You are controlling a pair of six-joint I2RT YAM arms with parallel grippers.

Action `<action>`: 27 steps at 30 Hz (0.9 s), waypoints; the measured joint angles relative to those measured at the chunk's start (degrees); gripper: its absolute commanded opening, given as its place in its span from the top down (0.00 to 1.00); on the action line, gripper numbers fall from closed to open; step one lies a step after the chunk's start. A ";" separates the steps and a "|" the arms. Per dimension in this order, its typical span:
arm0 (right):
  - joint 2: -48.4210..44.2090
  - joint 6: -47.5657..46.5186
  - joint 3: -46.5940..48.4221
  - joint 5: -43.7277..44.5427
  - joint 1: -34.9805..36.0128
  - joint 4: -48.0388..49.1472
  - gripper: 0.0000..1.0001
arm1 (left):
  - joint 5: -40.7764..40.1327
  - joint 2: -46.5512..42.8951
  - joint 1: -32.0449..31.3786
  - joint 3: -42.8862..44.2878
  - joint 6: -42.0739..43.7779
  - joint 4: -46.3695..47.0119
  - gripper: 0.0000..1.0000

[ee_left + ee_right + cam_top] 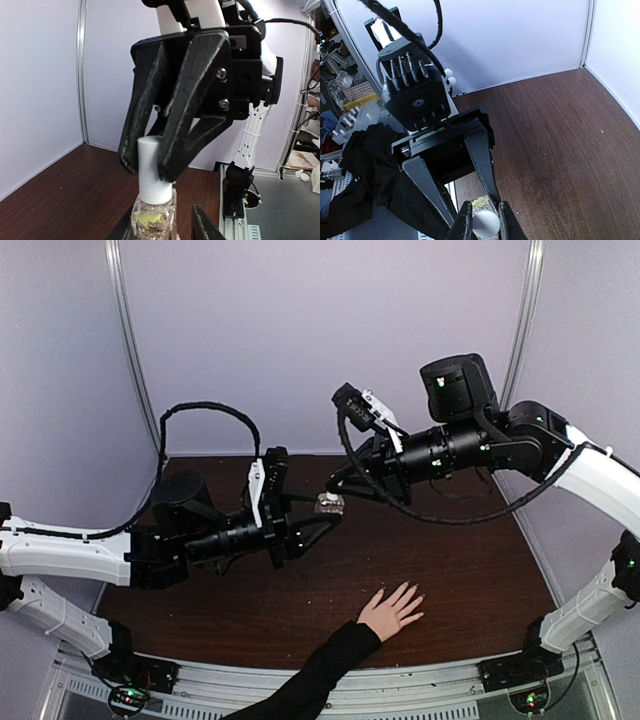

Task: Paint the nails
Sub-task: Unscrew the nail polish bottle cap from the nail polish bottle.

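A light-skinned hand (390,612) with a black sleeve lies flat on the brown table, fingers spread. Its nails (414,589) are tiny pale tips, too small to judge. Above the table's middle, my left gripper (320,518) is open around a small clear glass bottle (329,504) held upright in the air. The bottle (153,219) has glittery contents and a yellow-green label. My right gripper (337,487) is shut on its white cap (152,169) from above. In the right wrist view the cap (485,223) sits between my fingertips (465,226). Both grippers are behind and left of the hand.
The brown table (470,570) is enclosed by pale walls at the back and sides. A metal rail (420,685) runs along the near edge, where the arm bases sit. Black cables loop along both arms.
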 measured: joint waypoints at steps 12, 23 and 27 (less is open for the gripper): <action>3.72 -0.90 4.02 2.95 -0.04 -4.76 1.00 | -3.58 0.37 -0.26 1.31 2.25 -6.23 0.57; 5.14 -1.79 6.32 3.04 -0.07 -8.44 1.00 | -6.36 0.61 -0.24 1.44 2.62 -7.78 0.92; 5.46 -2.14 6.71 2.62 -0.09 -8.83 1.00 | -6.56 0.61 -0.24 1.51 2.43 -7.98 1.00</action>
